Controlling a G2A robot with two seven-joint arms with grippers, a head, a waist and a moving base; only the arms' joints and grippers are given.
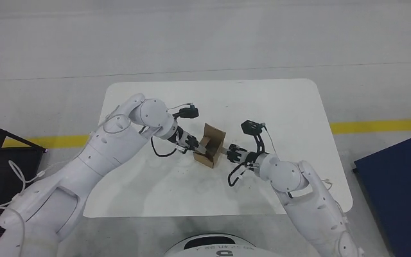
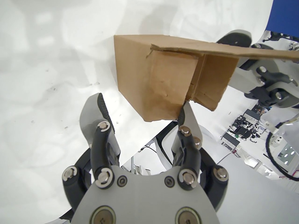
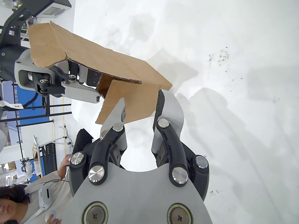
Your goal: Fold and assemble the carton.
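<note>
A small brown carton (image 1: 212, 146) stands partly folded in the middle of the white table (image 1: 289, 109), its flaps loose. My left gripper (image 1: 195, 149) is at one side of it and open. In the left wrist view the carton (image 2: 161, 82) has its lower corner between the spread fingers of the left gripper (image 2: 142, 108), and one fingertip (image 2: 185, 113) touches a flap edge. My right gripper (image 1: 232, 154) is at the opposite side, open. In the right wrist view a hanging flap (image 3: 133, 101) lies across the gap of the right gripper (image 3: 140, 101), under the carton's top panel (image 3: 93, 54).
The table has bare room around the carton on all sides. A blue panel (image 1: 385, 183) stands off the table's right edge, and a dark frame (image 1: 13, 144) stands off its left edge.
</note>
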